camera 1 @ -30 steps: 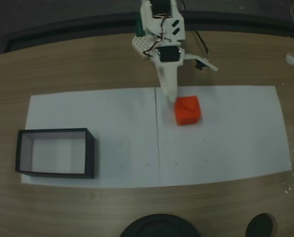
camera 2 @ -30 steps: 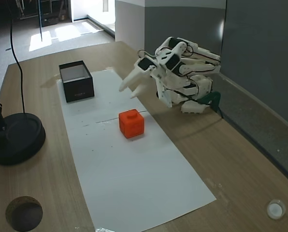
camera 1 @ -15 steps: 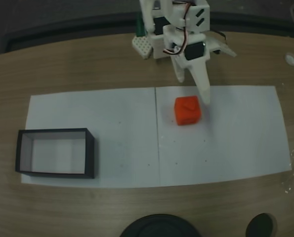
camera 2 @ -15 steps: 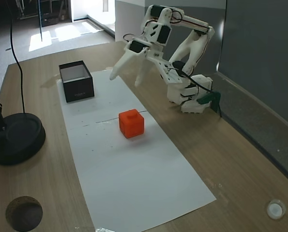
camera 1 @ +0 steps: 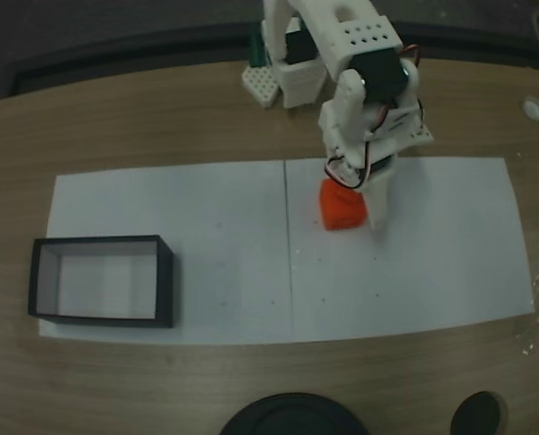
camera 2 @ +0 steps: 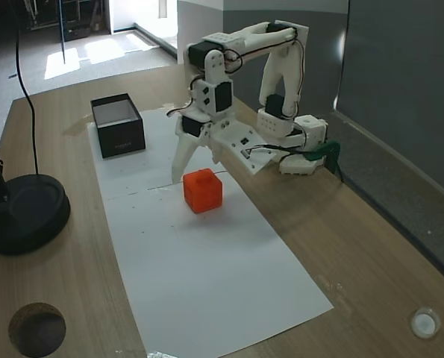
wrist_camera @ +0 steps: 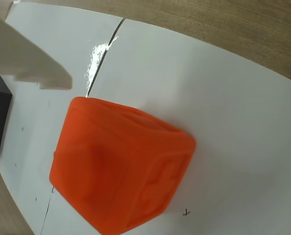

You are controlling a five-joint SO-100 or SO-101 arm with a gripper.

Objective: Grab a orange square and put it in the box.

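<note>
I have the gripper (camera 2: 195, 158) just above the orange cube (camera 2: 202, 190), jaws spread, nothing held. Box (camera 2: 118, 124) sits well apart from the cube.

I see my white two-finger gripper (camera 2: 195, 158) has come down from above the paper sheet, now straddling the small orange rounded cube (camera 2: 202, 190).
</note>
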